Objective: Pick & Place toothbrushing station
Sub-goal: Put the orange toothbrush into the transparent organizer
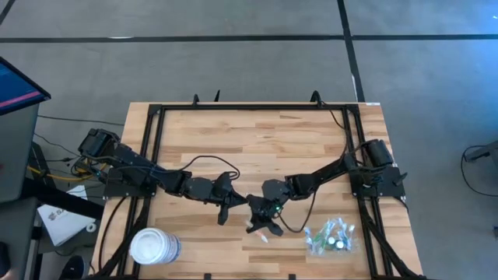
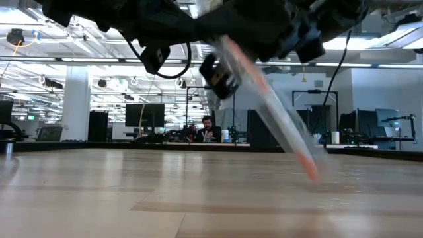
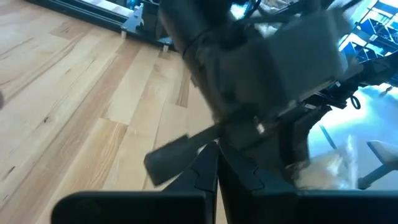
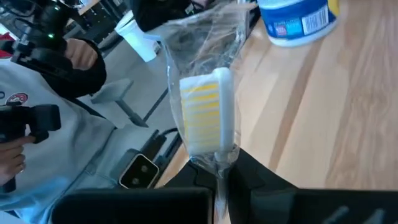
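Observation:
A toothbrush with a white head and yellow bristles point(image 4: 205, 112) is sealed in a clear wrapper, and my right gripper point(image 4: 221, 171) is shut on it near the table's front middle point(image 1: 261, 222). In the low view the toothbrush point(image 2: 277, 119) slants down toward the near edge. My left gripper point(image 1: 240, 202) is shut and stands right against the right one. A see-through plastic holder point(image 1: 331, 237) with small green and dark bits, the toothbrushing station as far as I can tell, lies on the table at the front right. My right gripper pinches the wrapped toothbrush between its two fingers just below the head point(image 4: 219, 163). The fingers come from the table's right, slanting down, and the head sticks out beyond them. The handle end point(image 2: 309, 170) hangs low toward the near edge; I cannot tell whether it touches the table. My left gripper has its shut fingers point(image 3: 216, 155) by the right gripper's body, but that body hides the place, so I cannot tell whether they touch the wrapper.
A large white round tub point(image 1: 153, 246) with a blue label point(image 4: 298, 18) stands at the front left corner. A black frame point(image 1: 156, 109) runs around the table's edges. A person in a grey top point(image 4: 56, 124) stands beyond the table's left side.

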Action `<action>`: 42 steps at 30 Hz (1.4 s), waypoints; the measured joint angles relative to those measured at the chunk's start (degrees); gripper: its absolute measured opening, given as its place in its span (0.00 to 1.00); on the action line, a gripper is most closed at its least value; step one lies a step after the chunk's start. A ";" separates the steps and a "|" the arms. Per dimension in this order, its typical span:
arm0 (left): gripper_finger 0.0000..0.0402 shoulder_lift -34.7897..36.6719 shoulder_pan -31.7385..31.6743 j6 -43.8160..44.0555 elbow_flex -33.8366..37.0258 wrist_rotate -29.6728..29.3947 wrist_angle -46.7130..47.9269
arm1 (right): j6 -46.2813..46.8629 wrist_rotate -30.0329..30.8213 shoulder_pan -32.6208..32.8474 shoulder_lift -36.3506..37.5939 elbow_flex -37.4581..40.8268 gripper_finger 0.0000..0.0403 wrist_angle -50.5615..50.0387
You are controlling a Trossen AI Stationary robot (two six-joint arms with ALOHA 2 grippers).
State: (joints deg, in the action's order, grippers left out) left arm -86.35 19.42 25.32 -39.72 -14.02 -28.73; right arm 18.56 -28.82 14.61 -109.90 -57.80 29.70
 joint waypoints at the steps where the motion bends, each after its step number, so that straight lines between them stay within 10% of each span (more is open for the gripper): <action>1: 0.00 0.00 0.00 0.00 0.00 0.00 -0.02 | -0.22 0.20 0.13 0.74 0.00 0.01 -0.78; 42: 0.00 0.07 0.00 -0.02 0.00 -1.62 -1.86 | -10.27 10.12 10.83 31.56 -0.09 0.01 -21.58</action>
State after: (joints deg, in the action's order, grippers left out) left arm -86.28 19.42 25.30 -39.72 -15.64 -30.59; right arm 8.29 -18.70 25.44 -78.34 -57.89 8.12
